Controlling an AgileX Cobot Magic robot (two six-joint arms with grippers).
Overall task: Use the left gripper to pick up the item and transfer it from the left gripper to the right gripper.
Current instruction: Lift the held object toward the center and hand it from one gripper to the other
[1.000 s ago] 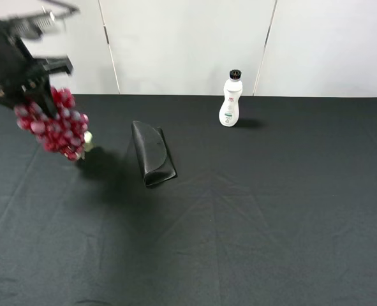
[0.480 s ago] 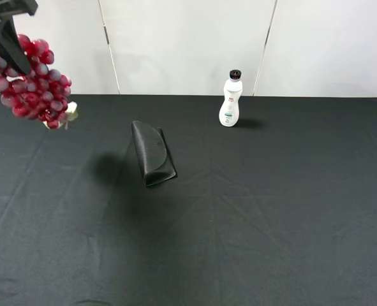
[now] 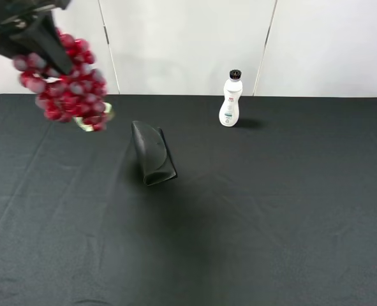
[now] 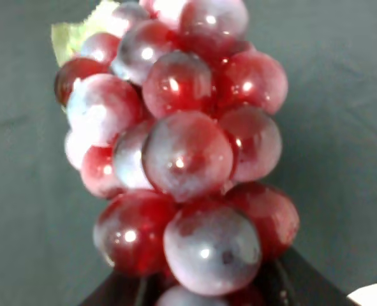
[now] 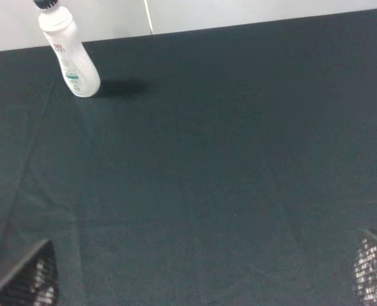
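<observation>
The item is a bunch of glossy red-purple grapes (image 3: 67, 86) with a small green leaf. It hangs in the air at the far left, well above the black table (image 3: 252, 204). My left gripper (image 3: 46, 46) is shut on its top. In the left wrist view the grapes (image 4: 182, 153) fill the frame, and both black fingers show at the bottom edge. My right gripper (image 5: 201, 284) is open and empty over bare cloth, with only its fingertips showing at the corners of the right wrist view. It is out of the exterior high view.
A black folded case (image 3: 153, 153) lies left of the table's middle, below and to the right of the grapes. A white bottle (image 3: 229, 99) stands at the back centre and also shows in the right wrist view (image 5: 70, 57). White wall panels stand behind.
My left gripper has lifted the grapes up and then carried them right, toward the case. The case and the bottle have not moved.
</observation>
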